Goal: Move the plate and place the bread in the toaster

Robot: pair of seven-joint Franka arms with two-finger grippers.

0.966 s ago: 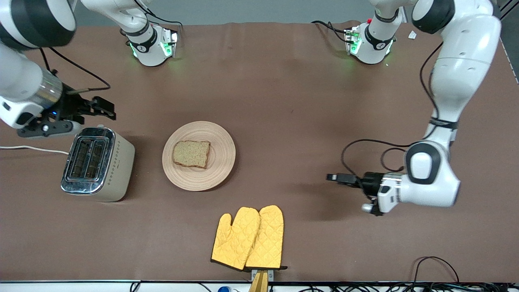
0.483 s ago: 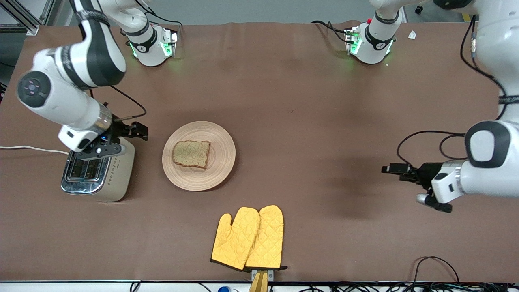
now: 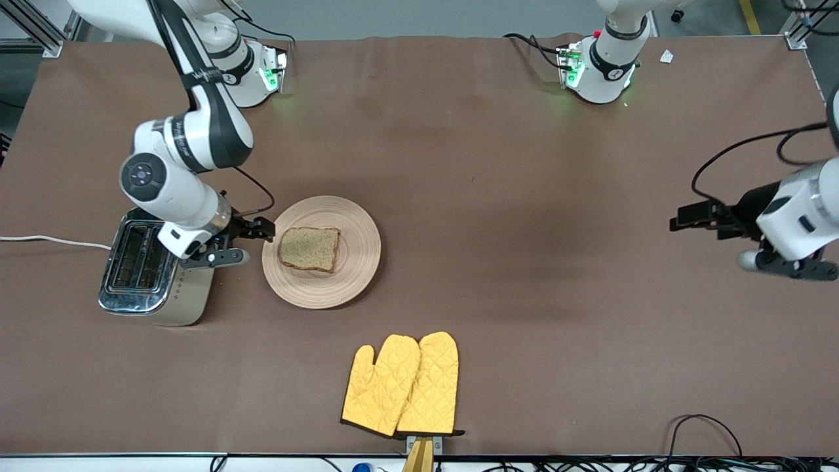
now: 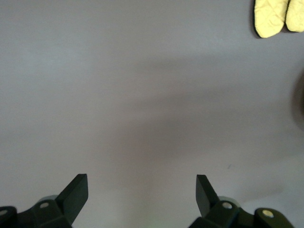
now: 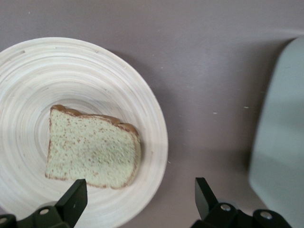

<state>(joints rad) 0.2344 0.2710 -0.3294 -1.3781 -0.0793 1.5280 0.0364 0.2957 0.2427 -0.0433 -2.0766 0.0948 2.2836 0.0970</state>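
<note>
**Right gripper opens over the plate's edge; bread not yet picked up**

Front view: The right gripper [image 3: 262, 229] hangs between the toaster [image 3: 157, 265] and the plate [image 3: 321, 252], its jaws spread wide and holding nothing. The plate lies just in front of its fingertips, toward the left arm's end of the table, and the bread [image 3: 309, 248] rests flat on the plate, a little past the rim from the gripper. The toaster stands just beside the gripper, partly under the right arm's wrist, slots up and empty. A pair of yellow mitts [image 3: 403, 385] lies nearer the camera than the plate. The left gripper [image 3: 685, 217] moves over bare table at the left arm's end, well apart from everything, also wide open and empty.

Left wrist view: Only bare brown table lies below the open left gripper [image 4: 141, 190]; the mitts [image 4: 278, 16] show at one corner.

Right wrist view: The open right gripper [image 5: 140, 197] looks down on the plate [image 5: 137, 123] and the bread [image 5: 90, 147]. One fingertip sits over the bread's corner, the other over bare table. The toaster's pale side [image 5: 280, 142] fills one edge.

Judgement: this looks like the approach step. Next, the gripper needs to line up with the plate's rim or the bread, descend, and close.
</note>
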